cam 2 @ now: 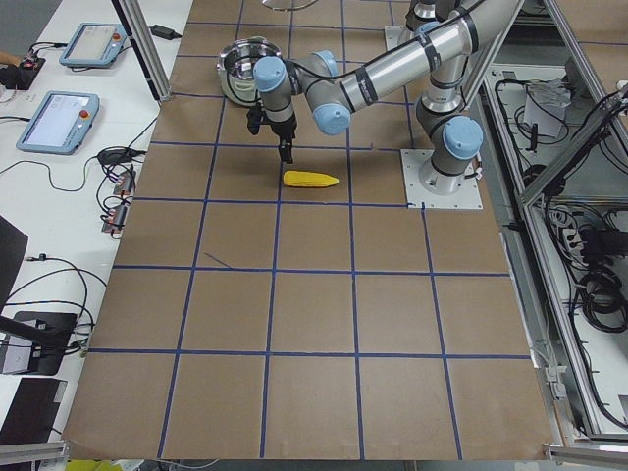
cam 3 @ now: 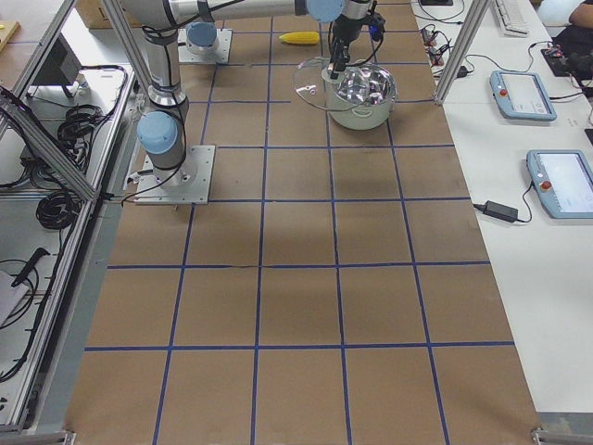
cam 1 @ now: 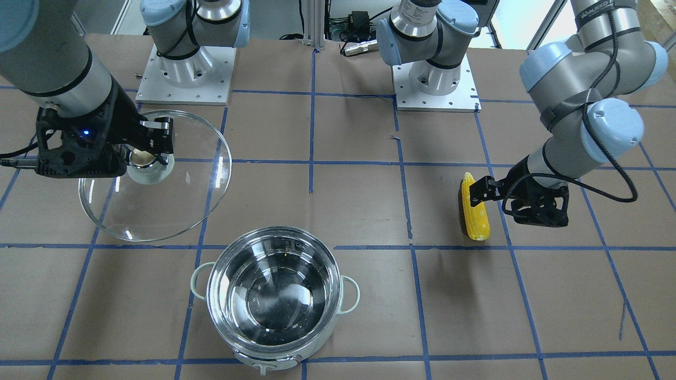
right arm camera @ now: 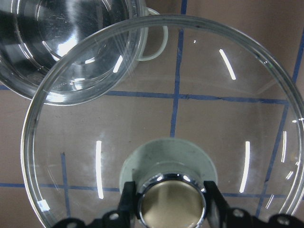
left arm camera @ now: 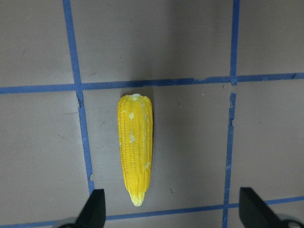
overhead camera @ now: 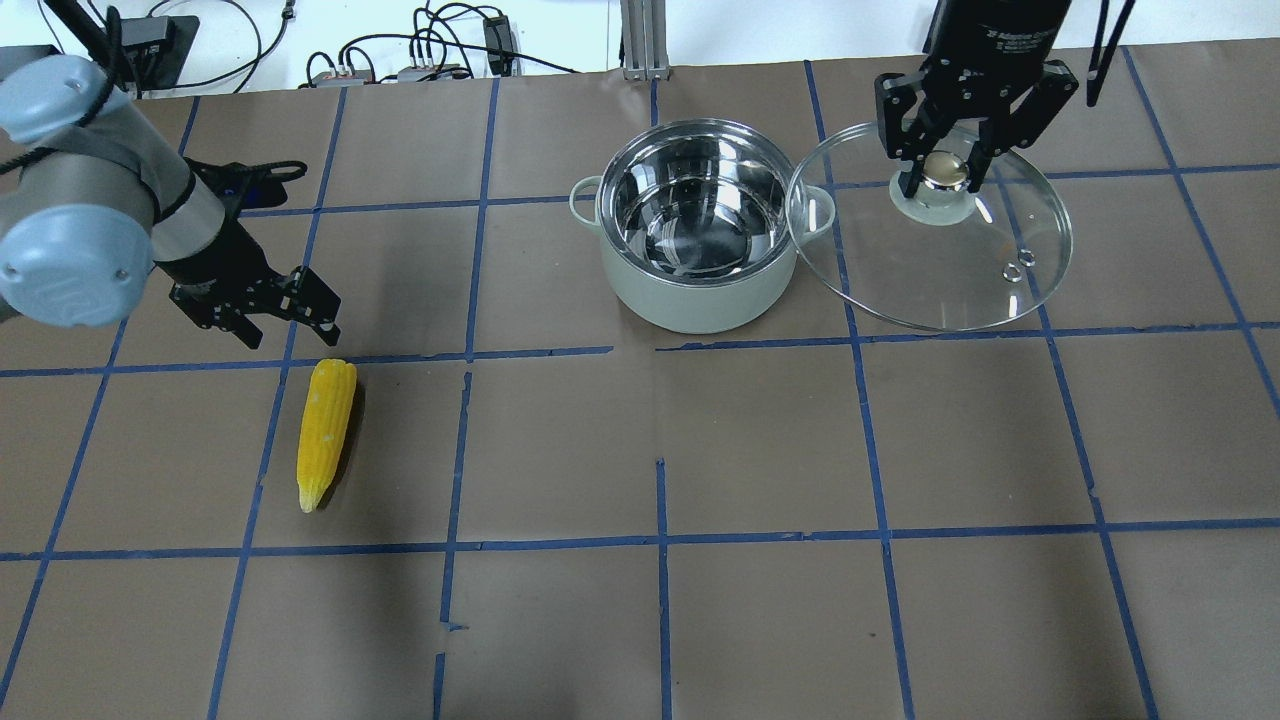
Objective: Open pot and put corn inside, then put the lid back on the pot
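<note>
The steel pot [overhead camera: 700, 300] stands open and empty at the table's far middle, at the near side in the front view [cam 1: 272, 295]. My right gripper [overhead camera: 945, 175] is shut on the knob [right arm camera: 171, 204] of the glass lid [overhead camera: 930, 270] and holds it beside the pot on the right; the lid's edge overlaps the pot's rim and handle in the right wrist view [right arm camera: 190, 95]. The yellow corn [overhead camera: 325, 430] lies on the table at the left. My left gripper [overhead camera: 290, 335] is open well above the table, not touching the corn. In the left wrist view the corn [left arm camera: 135, 147] lies ahead of the spread fingers.
Brown paper with blue tape lines covers the table [overhead camera: 660, 450]. Both arm bases [cam 1: 185, 79] stand at the robot's side. Cables and sockets [overhead camera: 420, 60] lie beyond the far edge. Tablets [cam 3: 523, 93] sit on a side bench.
</note>
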Robot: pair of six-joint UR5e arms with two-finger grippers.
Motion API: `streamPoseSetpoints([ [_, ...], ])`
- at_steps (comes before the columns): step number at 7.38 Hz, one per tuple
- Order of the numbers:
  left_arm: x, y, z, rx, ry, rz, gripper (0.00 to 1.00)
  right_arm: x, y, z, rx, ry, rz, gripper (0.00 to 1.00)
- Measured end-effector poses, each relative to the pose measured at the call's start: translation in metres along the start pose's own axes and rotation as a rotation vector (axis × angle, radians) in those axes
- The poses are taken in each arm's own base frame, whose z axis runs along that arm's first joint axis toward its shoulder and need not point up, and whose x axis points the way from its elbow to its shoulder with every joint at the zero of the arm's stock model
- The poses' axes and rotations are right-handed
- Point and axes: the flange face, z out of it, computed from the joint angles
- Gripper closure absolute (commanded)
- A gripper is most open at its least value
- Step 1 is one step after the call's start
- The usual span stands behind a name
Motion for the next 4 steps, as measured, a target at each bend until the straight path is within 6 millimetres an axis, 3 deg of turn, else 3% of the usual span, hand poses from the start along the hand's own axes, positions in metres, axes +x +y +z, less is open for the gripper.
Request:
streamPoseSetpoints([
  [2, -0.002, 0.006, 0.053, 0.018, -0.016, 0.011, 0.0, 0.011, -0.006, 0.008, 0.021, 0.002, 0.011, 0.71],
  [3, -0.003, 0.012, 0.071, 0.012, -0.018, 0.012, 0.01, 0.013, -0.008, 0.009, 0.025, 0.01, 0.012, 0.71],
  [4, -0.007, 0.018, 0.083, 0.0, -0.028, 0.014, 0.09, 0.014, -0.009, 0.01, 0.024, 0.02, 0.012, 0.71],
])
